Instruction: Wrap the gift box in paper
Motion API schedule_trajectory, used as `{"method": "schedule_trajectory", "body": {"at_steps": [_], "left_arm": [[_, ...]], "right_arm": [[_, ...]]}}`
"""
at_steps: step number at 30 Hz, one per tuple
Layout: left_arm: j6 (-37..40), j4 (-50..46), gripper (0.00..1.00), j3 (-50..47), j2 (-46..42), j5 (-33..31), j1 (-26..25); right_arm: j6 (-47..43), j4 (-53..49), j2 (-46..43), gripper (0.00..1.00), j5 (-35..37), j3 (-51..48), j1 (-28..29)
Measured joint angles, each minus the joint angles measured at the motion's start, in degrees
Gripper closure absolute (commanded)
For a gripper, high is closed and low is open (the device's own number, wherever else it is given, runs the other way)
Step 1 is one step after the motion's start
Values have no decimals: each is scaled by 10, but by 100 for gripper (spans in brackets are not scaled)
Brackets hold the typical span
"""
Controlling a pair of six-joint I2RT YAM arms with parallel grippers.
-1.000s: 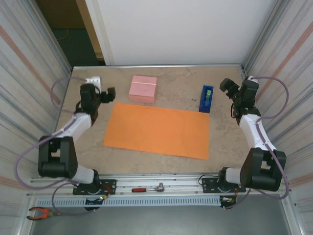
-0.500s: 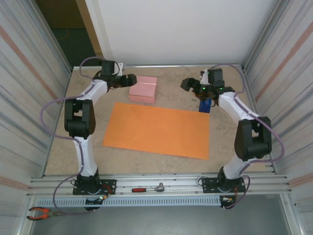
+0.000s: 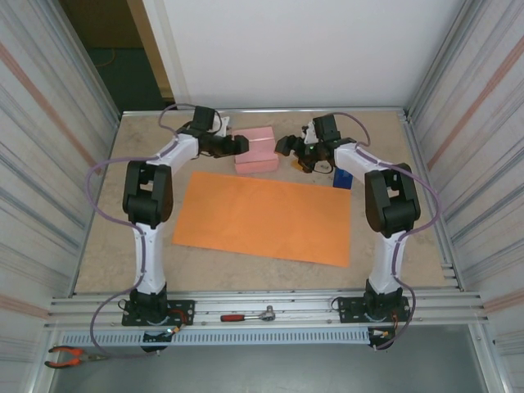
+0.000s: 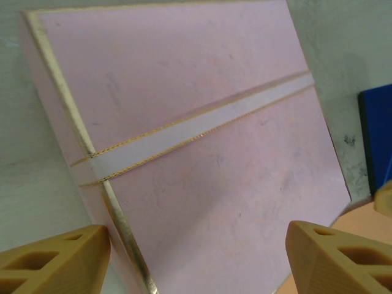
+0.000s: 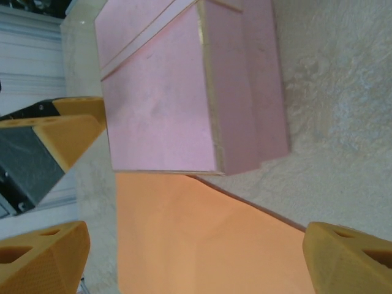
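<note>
The pink box [image 3: 255, 149] sat at the far edge of the orange paper [image 3: 262, 217]. Your left gripper [image 3: 237, 145] and right gripper [image 3: 286, 146] flanked it, jaws spread, pinching nothing. You seemed to be fetching the box; next, clamp it and centre it on the paper.

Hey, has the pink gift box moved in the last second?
Yes. The pink gift box has slid slightly to the right, toward the blue tape dispenser, judged against the far edge of the orange paper.

My fingers [image 4: 49, 257] are mustard yellow. The gift box [image 4: 171, 67] is pale pink, its ribbon [image 4: 196, 131] white, gold-edged; the paper [image 3: 262, 217] beside the box is plain orange.
</note>
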Motion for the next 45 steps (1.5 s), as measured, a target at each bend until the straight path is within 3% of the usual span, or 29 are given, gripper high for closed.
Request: {"method": "schedule_trajectory", "body": {"at_steps": [5, 13, 23, 28, 35, 40, 45], "left_arm": [[-27, 11, 21, -14, -5, -19, -6], [-111, 45, 21, -65, -16, -25, 27], [-143, 70, 26, -57, -7, 1, 0], [-146, 67, 34, -43, 6, 3, -7], [-149, 54, 57, 12, 46, 18, 6], [-137, 36, 56, 21, 48, 20, 3], [-115, 2, 57, 10, 13, 11, -21]], "right_arm": [[-1, 0, 18, 8, 3, 29, 0], [-8, -17, 85, 9, 13, 122, 1], [-23, -60, 172, 14, 17, 227, 15], [-31, -77, 192, 26, 27, 250, 23], [-38, -91, 201, 64, 36, 254, 19], [-42, -82, 180, 69, 39, 223, 18], [-33, -73, 98, 69, 60, 126, 19]]}}
